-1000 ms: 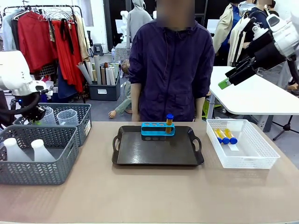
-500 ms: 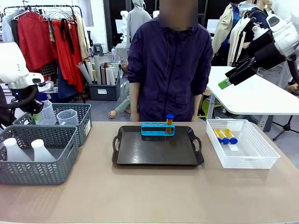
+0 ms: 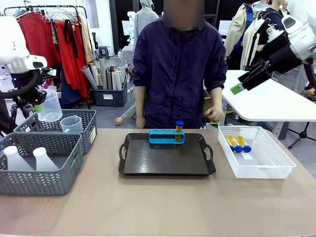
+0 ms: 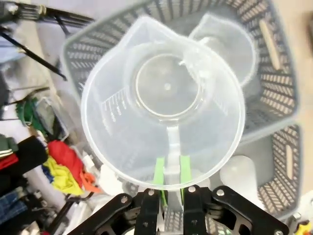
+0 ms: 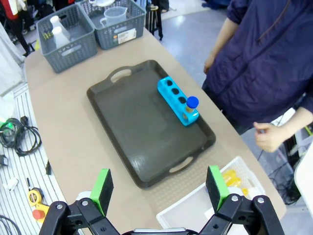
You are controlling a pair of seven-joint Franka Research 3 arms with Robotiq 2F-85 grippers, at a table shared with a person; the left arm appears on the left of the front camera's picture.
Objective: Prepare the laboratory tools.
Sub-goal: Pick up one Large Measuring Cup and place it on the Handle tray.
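Observation:
My left gripper (image 3: 37, 106) (image 4: 168, 172) is shut on the handle of a clear graduated beaker (image 3: 50, 105) (image 4: 166, 98), which hangs above the far grey basket (image 3: 87, 118). A second beaker (image 3: 71, 123) (image 4: 230, 44) stands in that basket. Two white conical flasks (image 3: 15, 158) (image 3: 43, 159) sit in the near grey basket (image 3: 44, 185). One blue-capped amber tube (image 3: 179, 129) (image 5: 192, 104) stands in the blue rack (image 3: 167, 137) on the dark tray (image 3: 167, 165). Three more tubes (image 3: 237, 143) lie in the white lattice basket (image 3: 256, 168). My right gripper (image 3: 237, 88) (image 5: 159, 185) hangs open, high above the table's right side.
A person stands at the far edge behind the tray, one hand (image 3: 215, 114) (image 5: 266, 137) raised near the lattice basket. The table's front strip (image 3: 158, 207) is bare. A second white table (image 3: 276, 101) stands behind at right.
My left gripper has lifted the clear beaker up out of the far grey basket. The person's hand has come up near the lattice basket. The right arm has stayed still.

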